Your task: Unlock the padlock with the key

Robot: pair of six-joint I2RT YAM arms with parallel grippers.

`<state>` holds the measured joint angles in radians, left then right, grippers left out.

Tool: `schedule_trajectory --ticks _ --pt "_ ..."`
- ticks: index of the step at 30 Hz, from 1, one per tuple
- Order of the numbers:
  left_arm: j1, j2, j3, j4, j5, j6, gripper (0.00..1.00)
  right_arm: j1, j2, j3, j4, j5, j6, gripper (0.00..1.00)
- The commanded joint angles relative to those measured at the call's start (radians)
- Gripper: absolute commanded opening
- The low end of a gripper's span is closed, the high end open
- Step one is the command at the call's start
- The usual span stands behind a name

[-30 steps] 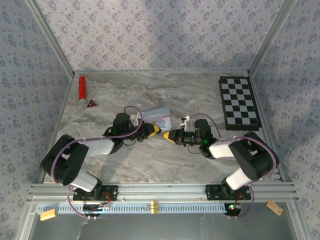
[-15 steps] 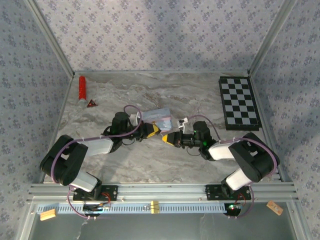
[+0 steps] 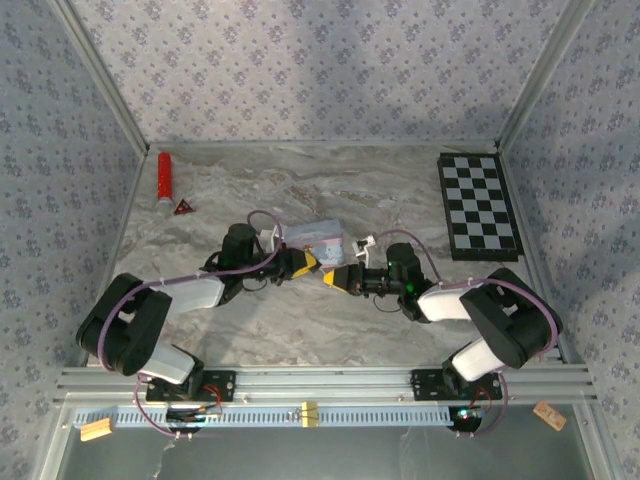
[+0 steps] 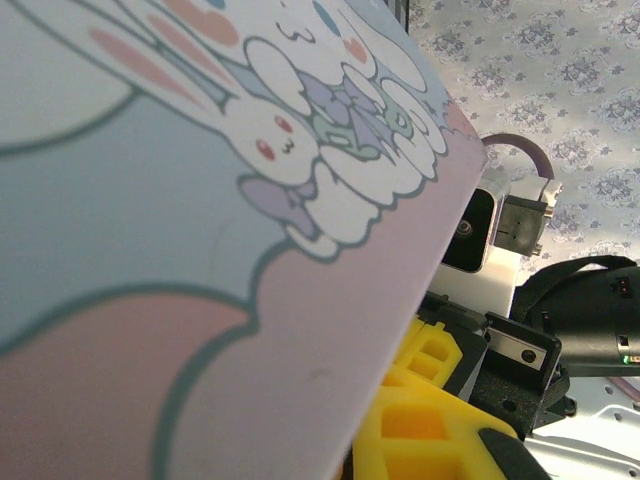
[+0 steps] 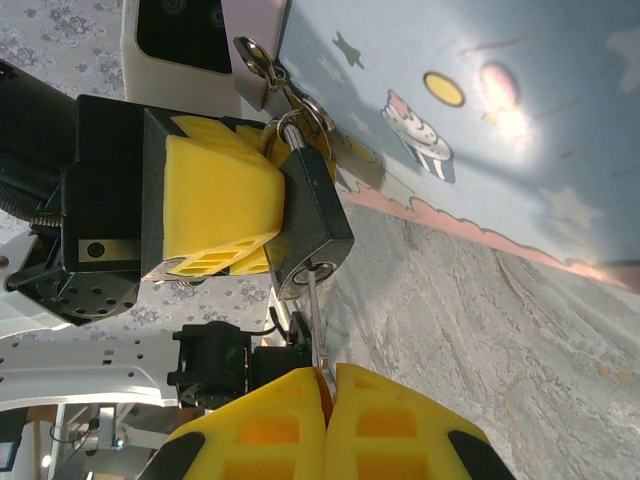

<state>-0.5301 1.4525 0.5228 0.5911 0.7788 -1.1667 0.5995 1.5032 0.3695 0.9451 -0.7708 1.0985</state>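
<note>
insertion looked half done: the right gripper pinched the key, its tip at the keyhole of the padlock. the left gripper clamped the padlock just beside the pastel tin. its shackle appeared closed, so seating and turning remained.

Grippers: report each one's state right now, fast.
Left gripper: shut on the small dark block-shaped metal padlock.
Right gripper: shut on the thin metal key, tip at the padlock's keyhole.
</note>
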Motion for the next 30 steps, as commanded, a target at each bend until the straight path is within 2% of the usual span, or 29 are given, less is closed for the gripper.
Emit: schedule_trajectory --ticks 1,30 --pt "0.001 -0.045 0.036 0.033 0.059 0.026 0.00 0.015 -0.006 0.009 0.015 -0.016 -0.019 0.00" --pt "0.015 -0.070 0.040 -0.022 0.068 0.058 0.00 0.031 0.000 0.020 0.011 0.002 -0.030 0.00"
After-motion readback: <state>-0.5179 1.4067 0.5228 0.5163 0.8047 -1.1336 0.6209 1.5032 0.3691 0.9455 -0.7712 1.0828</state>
